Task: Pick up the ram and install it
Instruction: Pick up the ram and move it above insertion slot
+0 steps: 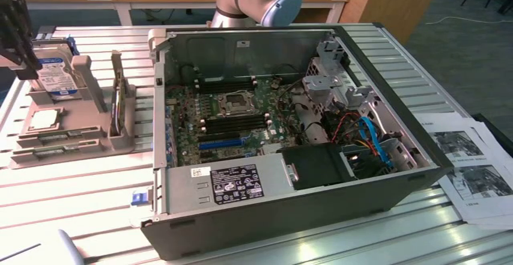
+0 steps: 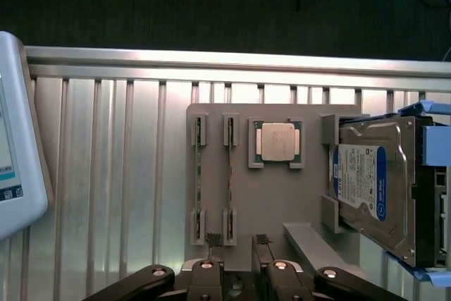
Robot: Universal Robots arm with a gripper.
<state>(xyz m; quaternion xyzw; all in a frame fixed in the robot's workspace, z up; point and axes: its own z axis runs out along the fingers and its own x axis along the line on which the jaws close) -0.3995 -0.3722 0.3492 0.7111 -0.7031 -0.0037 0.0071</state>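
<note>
Two ram sticks [image 2: 198, 174] [image 2: 230, 174] stand on edge, side by side, in the slots of a grey parts holder [image 2: 275, 202]. In the exterior view the ram [image 1: 57, 136] lies low at the holder's front, at the exterior view's left. My gripper [image 2: 238, 241] hangs above the holder, close to one end of the sticks. It is open, with nothing between its dark fingertips [image 2: 213, 239]. In the exterior view the gripper [image 1: 24, 60] is a dark shape over the holder's far end. The motherboard's black memory slots [image 1: 232, 124] lie inside the open computer case [image 1: 280, 199].
The holder also carries a processor chip [image 2: 277, 141] and a silver hard drive with a blue-white label [image 2: 373, 188]. A white device [image 2: 14, 139] lies beside it on the slatted metal table [image 2: 106, 174]. Printed sheets [image 1: 473, 169] lie at the exterior view's right of the case.
</note>
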